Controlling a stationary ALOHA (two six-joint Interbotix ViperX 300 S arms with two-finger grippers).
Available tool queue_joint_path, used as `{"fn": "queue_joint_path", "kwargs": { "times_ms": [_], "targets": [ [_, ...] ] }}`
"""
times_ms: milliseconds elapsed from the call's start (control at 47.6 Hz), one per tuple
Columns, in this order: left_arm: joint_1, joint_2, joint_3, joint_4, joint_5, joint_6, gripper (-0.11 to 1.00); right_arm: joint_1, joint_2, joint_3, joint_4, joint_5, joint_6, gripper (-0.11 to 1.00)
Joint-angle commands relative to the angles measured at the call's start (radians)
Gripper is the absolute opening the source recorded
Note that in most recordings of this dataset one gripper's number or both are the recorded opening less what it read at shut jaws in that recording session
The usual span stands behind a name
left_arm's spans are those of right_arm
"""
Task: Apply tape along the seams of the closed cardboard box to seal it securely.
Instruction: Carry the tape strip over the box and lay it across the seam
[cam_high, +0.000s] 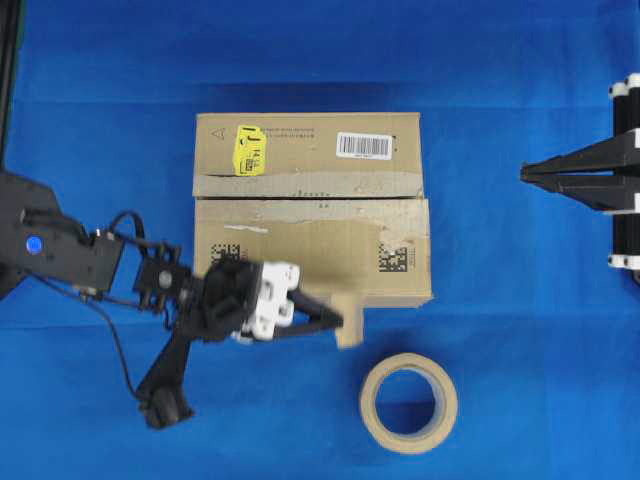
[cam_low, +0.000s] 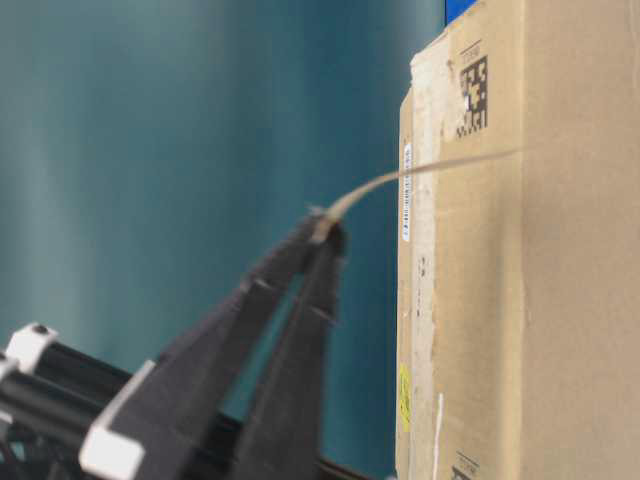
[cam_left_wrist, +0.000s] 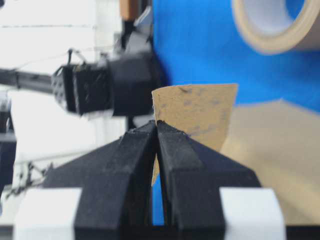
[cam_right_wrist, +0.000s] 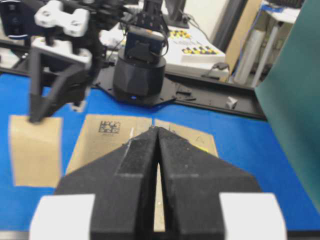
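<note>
The brown cardboard box lies in the middle of the blue cloth, with a yellow sticker and a white barcode label on its far flap. Its seam runs left to right between the flaps, edged with torn greyish old tape. My left gripper is shut on a small tan piece of tape at the box's near edge. In the left wrist view the tape stands up from the pinched fingertips. My right gripper is shut on nothing, off to the right of the box and pointing at it.
A beige tape roll lies flat on the cloth in front of the box's near right corner. The left arm's black links and cable stretch across the near left. Blue cloth surrounds the box on all sides.
</note>
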Motion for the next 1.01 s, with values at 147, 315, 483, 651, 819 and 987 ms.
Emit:
{"fn": "queue_joint_path", "kwargs": {
  "times_ms": [147, 315, 483, 651, 819, 987],
  "targets": [
    [0.101, -0.034, -0.008, 0.003, -0.012, 0.046, 0.02, -0.002, 0.002, -0.041, -0.037, 0.000, 0.002, 0.00],
    [0.153, -0.040, -0.003, 0.003, -0.012, 0.107, 0.02, -0.002, 0.002, -0.046, -0.048, 0.017, 0.002, 0.00],
    [0.196, -0.044, 0.003, 0.002, -0.011, 0.129, 0.02, -0.002, 0.002, -0.049, -0.057, 0.032, 0.002, 0.00],
    [0.221, -0.055, 0.017, 0.002, -0.006, 0.129, 0.02, -0.002, 0.003, -0.049, -0.064, 0.034, 0.002, 0.00],
    [0.222, -0.077, 0.048, 0.003, -0.003, 0.127, 0.02, 0.000, 0.005, -0.049, -0.067, 0.034, 0.002, 0.00],
    [0.224, -0.098, 0.081, 0.002, 0.044, 0.112, 0.02, 0.000, 0.011, -0.049, -0.067, 0.032, 0.002, 0.00]
  ]
}}
